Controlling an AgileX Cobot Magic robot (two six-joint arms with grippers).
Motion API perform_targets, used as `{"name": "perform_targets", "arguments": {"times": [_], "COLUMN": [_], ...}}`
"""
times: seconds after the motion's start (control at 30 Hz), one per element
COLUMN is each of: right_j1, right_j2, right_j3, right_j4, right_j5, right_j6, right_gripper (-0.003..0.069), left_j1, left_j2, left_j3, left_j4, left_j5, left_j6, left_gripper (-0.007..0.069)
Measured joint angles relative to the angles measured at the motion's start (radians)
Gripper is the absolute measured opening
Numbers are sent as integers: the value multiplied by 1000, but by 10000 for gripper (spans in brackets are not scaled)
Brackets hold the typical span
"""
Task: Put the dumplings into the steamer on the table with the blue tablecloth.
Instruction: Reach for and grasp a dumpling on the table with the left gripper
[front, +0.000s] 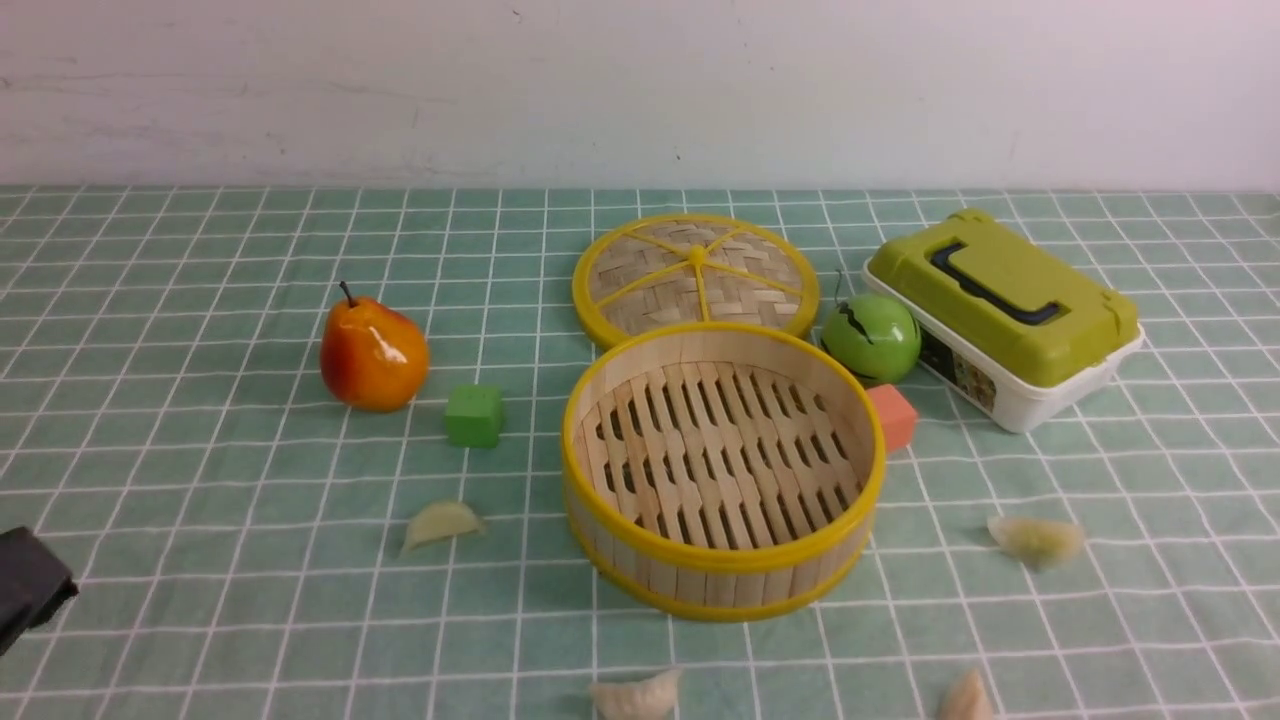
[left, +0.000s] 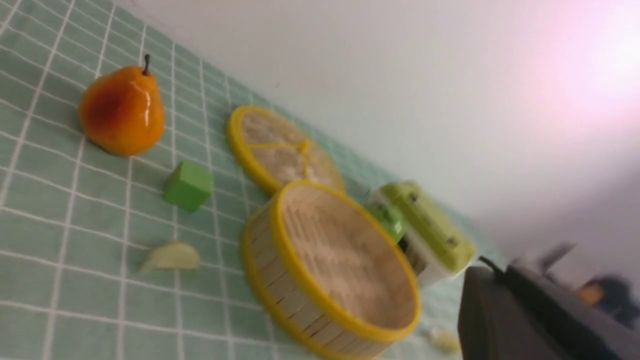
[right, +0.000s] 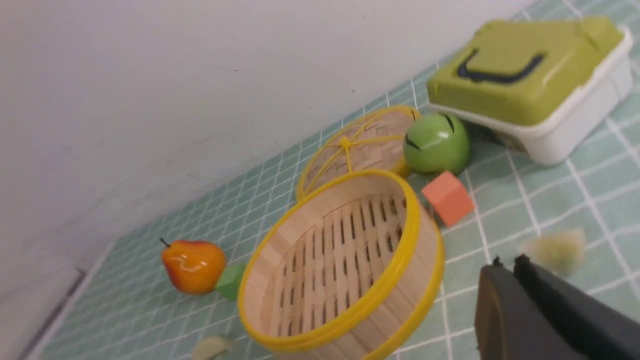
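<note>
Round pale-bamboo steamer with yellow rims (front: 722, 562) is seen mid-surface on the teal white-gridded cloth (front: 200, 450). Four cream crescent dumplings (front: 442, 524) are scattered on the cloth outside it, none touching. Left jaws and right jaws are closed, apparently on nothing; both are blurred.

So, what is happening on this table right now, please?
Nothing is being handled yet. The bamboo steamer is empty, and its woven lid lies flat behind it. All four dumplings lie on the checked tablecloth around the steamer: one to its left, one to its right and two at the near edge. The robot's left tool and right tool are both shut and hold nothing.
</note>
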Motion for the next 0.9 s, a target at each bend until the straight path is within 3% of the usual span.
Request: {"name": "perform_targets", "arguments": {"times": [0.13,0.17,0.3,0.37,0.4,0.47,0.67,0.8,0.9], "right_j1": [0,1,43,120,120,215,379,404,404], "right_j2": [178,275,451,546,546,607,648,649,649], "right_j3": [-170,-261,-398,-442,-442,-447,-452,-452,-452], "right_j4": [-73,-110,-161,-184,-184,-216,-297,-313,-317], "right_j5": [114,211,389,478,478,510,513,494,488], "right_j6": [-113,-168,-218,-234,-234,-239,-243,-242,-242], "right_gripper": [-20,-20,-20,-20,-20,-20,-20,-18,-18], "left_j1": [0,0,-45,-141,-149,-245,-398,-426,-427], "left_j2": [187,272,455,586,606,715,963,1103,1199], "left_j3": [-165,-235,-366,-458,-464,-526,-636,-710,-745], "left_j4": [161,238,409,534,542,619,730,747,759], "left_j5": [177,258,412,515,530,597,596,521,431], "left_j6": [26,28,32,32,32,32,33,35,41], "left_gripper": [-14,-14,-14,-14,-14,-14,13,145,304]}}
